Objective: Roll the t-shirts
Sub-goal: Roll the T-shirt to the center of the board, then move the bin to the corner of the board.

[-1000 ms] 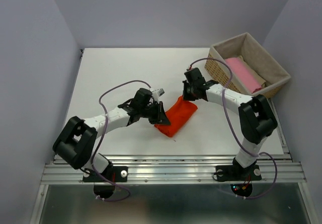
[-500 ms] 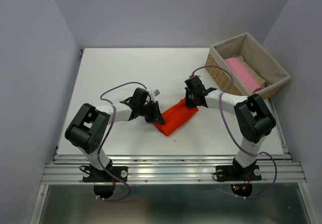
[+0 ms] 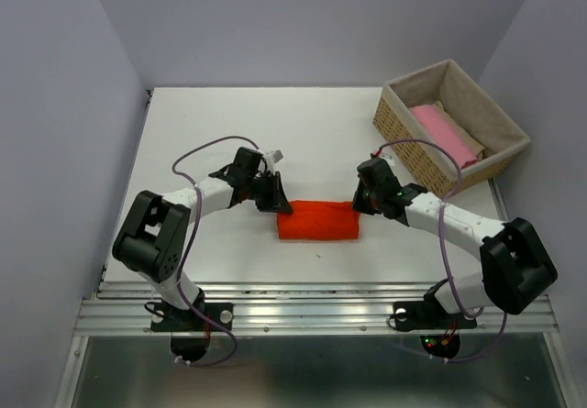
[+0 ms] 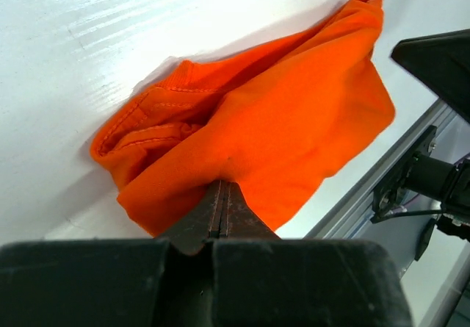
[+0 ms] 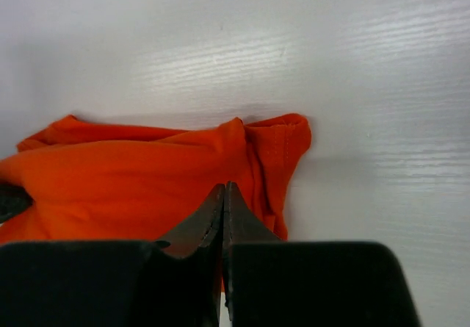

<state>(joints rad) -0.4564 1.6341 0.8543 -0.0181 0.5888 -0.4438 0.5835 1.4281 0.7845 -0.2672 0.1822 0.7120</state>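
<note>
Orange t-shirt (image 3: 317, 222) is lying as a short roll on the white table (image 3: 229, 124), near the front edge. Its long axis is running left to right across my front, between my two arms. My left gripper (image 3: 278, 207) is sitting at its left end with fingers pressed together, tips seemingly nipping a pucker of cloth. My right gripper (image 3: 359, 204) is sitting at the right end, fingers pressed together too and tips on the fabric; I cannot tell if cloth is caught. Both arms are reaching inward, low, elbows out, equally near. Pink t-shirt (image 3: 445, 136) is lying in the basket (image 3: 406, 142) at far right, well apart.
</note>
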